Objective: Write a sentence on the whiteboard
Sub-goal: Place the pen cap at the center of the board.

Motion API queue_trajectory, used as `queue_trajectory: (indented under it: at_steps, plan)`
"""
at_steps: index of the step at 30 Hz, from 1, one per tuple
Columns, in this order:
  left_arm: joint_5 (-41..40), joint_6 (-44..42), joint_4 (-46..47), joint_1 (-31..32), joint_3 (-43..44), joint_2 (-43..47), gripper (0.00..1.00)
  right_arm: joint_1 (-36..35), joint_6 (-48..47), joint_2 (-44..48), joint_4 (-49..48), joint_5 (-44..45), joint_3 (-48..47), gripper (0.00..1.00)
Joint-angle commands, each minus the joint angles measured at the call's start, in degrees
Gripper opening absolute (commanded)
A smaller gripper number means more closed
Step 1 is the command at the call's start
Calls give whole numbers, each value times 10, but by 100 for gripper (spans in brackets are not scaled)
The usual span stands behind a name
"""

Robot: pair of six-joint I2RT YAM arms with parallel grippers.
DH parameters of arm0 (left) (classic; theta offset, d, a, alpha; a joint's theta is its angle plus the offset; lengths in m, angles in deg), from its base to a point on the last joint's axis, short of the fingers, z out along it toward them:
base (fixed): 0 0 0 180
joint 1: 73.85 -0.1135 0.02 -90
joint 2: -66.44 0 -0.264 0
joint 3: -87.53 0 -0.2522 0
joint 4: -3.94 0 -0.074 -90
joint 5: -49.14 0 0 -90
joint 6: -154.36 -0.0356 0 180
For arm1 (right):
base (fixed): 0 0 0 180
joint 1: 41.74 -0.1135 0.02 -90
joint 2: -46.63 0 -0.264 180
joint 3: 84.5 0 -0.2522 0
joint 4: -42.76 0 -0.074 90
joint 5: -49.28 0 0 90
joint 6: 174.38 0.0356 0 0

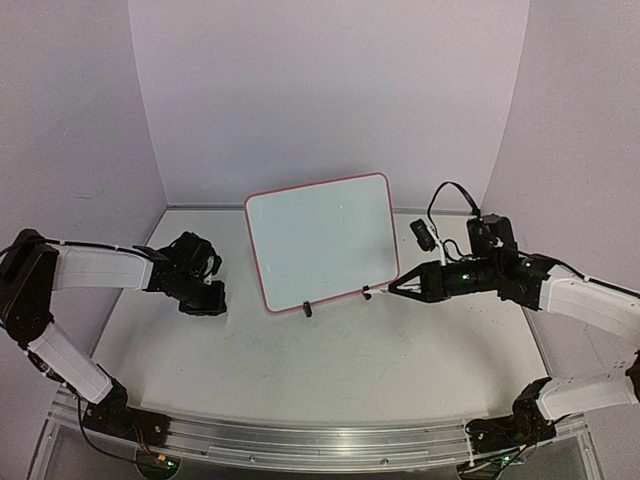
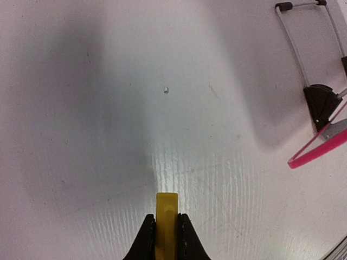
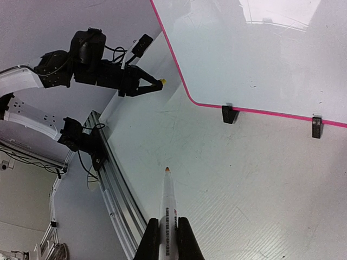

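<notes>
The whiteboard, white with a thin red frame, stands tilted back on two black clip feet at the middle of the table. Its face looks blank; no sentence shows on it. My right gripper is shut on a white marker with an orange tip, pointing left just off the board's lower right corner. The board also shows in the right wrist view. My left gripper is shut on a yellow marker cap, low over the table left of the board. The board's red edge shows in the left wrist view.
A metal rail runs along the table's near edge. White walls enclose the back and sides. A black cable loops above the right wrist. The left arm shows in the right wrist view.
</notes>
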Motion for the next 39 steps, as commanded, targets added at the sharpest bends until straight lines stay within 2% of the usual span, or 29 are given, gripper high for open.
queue_trajectory:
  at_steps: [1, 11, 22, 29, 32, 39]
  plan:
    - [-11, -17, 21, -11, 27, -25, 4, -2, 16, 30, -17, 29, 12, 0]
    - [-27, -36, -1, -11, 51, -75, 24, -3, 26, 54, -17, 44, 33, 0]
    - [-27, -44, -8, -11, 47, -73, 45, -2, 30, 65, -17, 50, 39, 0]
    - [-39, -45, -17, -11, 39, -58, 69, -3, 34, 70, -17, 54, 51, 0]
    - [-44, -45, -18, -11, 34, -50, 73, -3, 36, 73, -17, 54, 52, 0]
    - [-53, -40, -7, -11, 14, -2, 74, -2, 40, 82, -17, 57, 51, 0]
